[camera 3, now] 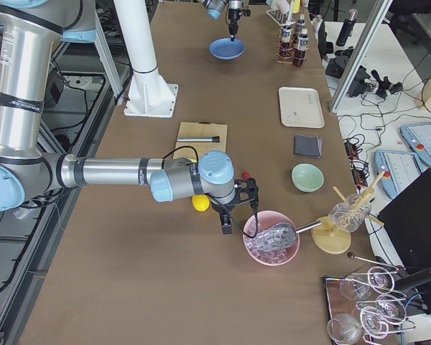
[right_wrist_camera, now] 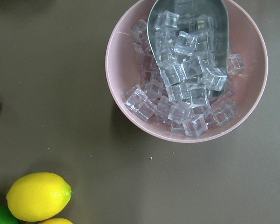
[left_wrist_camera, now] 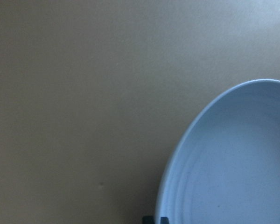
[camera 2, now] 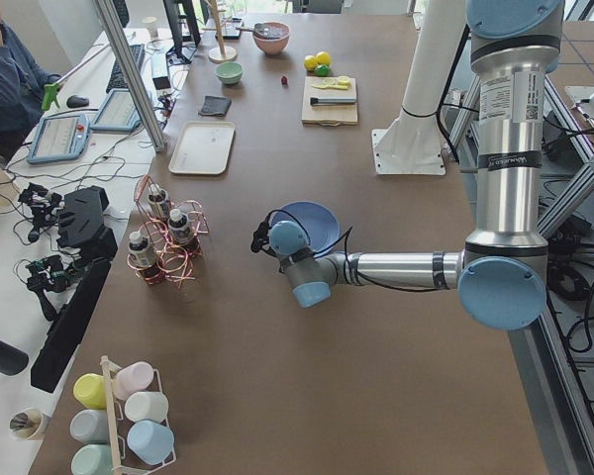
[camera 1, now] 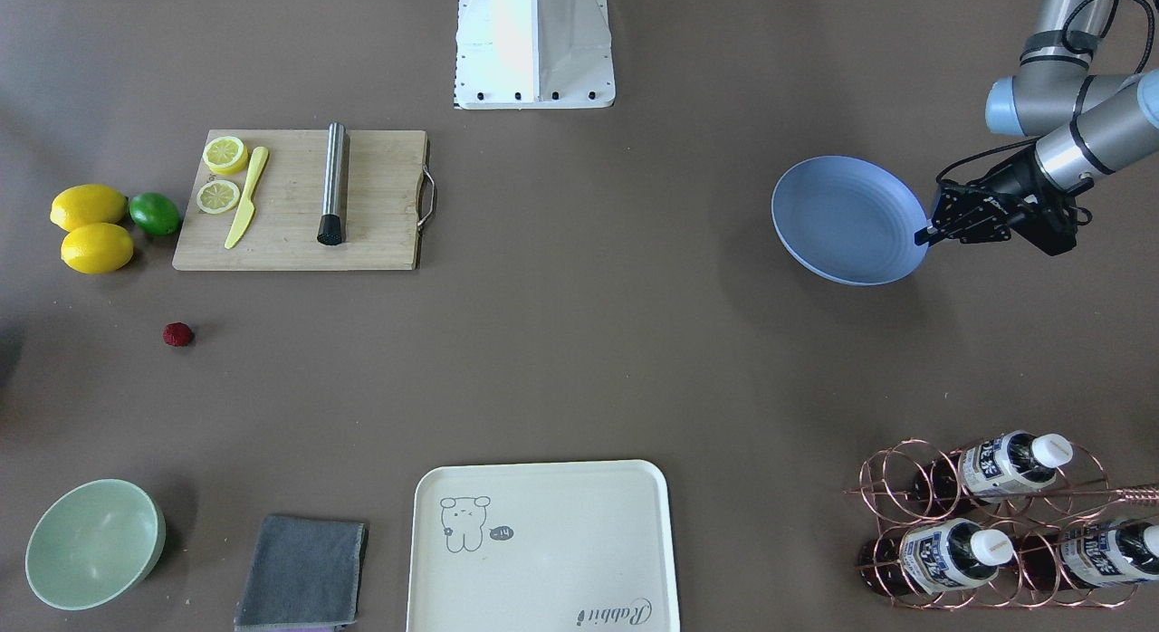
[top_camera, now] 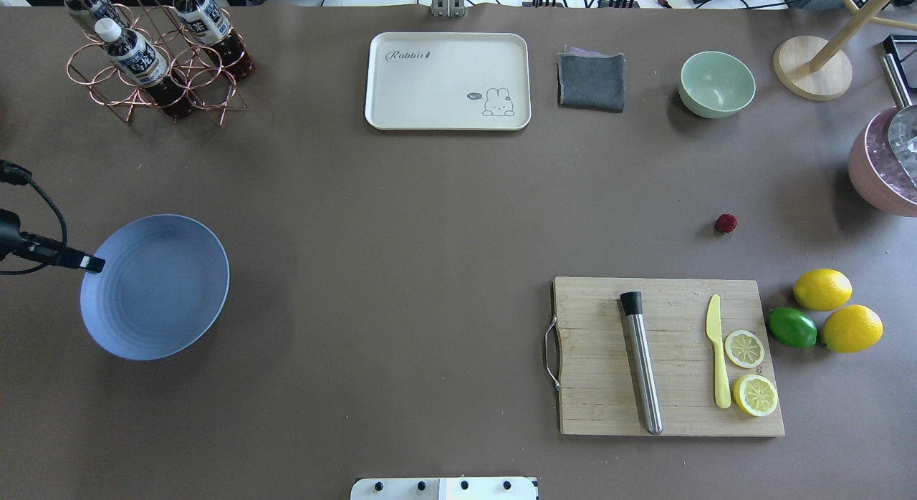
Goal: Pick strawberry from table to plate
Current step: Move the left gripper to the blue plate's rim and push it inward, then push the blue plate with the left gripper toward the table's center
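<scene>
The strawberry (top_camera: 726, 223) lies on the surface (top_camera: 430, 235), right of frame above the board (top_camera: 594, 385); left gripper (camera 1: 925, 236) looks clamped on the plate (top_camera: 154, 292) rim; right gripper (camera 3: 238, 219), open, should move across and drop over it, jaws wide.

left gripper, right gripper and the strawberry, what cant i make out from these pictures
- left gripper: at the plate rim. It looks shut on the rim in the front and overhead views, but the left wrist view's bottom edge cuts off the fingertips.
- right gripper: shows only in the exterior right view, but plainly; its jaws are open.
- strawberry: tiny everywhere, and the right wrist view's left edge cuts it.
</scene>
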